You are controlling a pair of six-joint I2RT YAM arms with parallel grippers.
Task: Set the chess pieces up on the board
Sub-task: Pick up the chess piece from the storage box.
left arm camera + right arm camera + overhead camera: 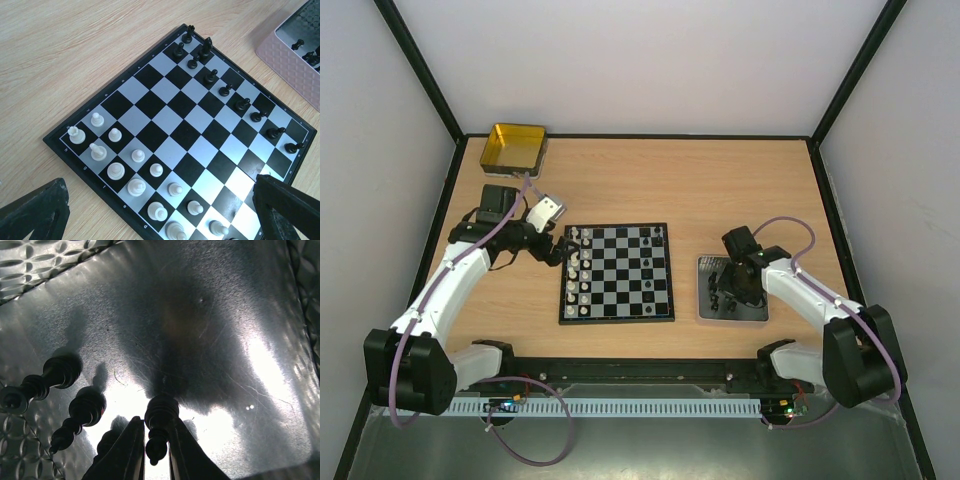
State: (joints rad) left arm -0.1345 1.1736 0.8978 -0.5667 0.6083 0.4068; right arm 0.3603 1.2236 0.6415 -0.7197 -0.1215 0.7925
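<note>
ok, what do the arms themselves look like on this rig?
Left arm and right arm: white link shells, black joints and bases. A purple cable loops along each. Left end effector and right end effector: both black.

Light wooden table (640,180) inside a white-walled enclosure (640,60) with black corner posts (420,70). Open yellow tin (515,148) at far left corner of table, touching the back edge. Dark grey metal tray (704,262) on the right side, flat on the table, scratched shiny floor, embossed patterned walls. Black rail (640,372) along near edge; white slotted strip (650,408) just below it, then a grey metal sheet (650,450).
</note>
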